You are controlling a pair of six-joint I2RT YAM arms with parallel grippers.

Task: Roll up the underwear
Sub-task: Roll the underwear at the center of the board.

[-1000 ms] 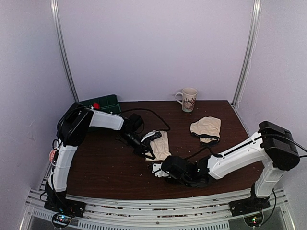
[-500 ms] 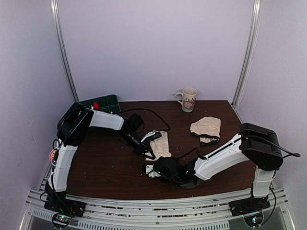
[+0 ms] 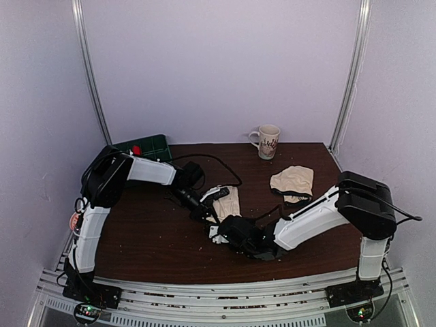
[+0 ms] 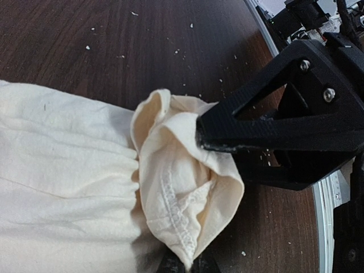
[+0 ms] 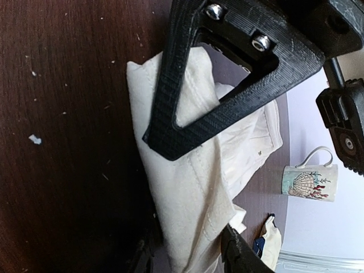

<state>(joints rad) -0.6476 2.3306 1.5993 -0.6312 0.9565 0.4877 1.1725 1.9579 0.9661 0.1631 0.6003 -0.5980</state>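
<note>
Looked like a robotics lab cell, not a home. Was closed in on three sides by plain pale-lilac panels (image 3: 218,68), with bare metal posts (image 3: 92,75) running up at the upper left and upper right of the frame. Had a dark wood-grain tabletop (image 3: 150,245) edged along the bottom of the frame by slotted aluminium rails (image 3: 204,310). Carried a white-and-black left arm (image 3: 151,170) and right arm (image 3: 313,218) mounted at the lower left and lower right, with small lit indicators (image 3: 86,312) at their feet. Showed a loose black cable (image 3: 216,159) draped across the upper middle, a green box (image 3: 146,146) at the tabletop's upper left corner, and a patterned mug (image 3: 268,141) at its back edge.
</note>
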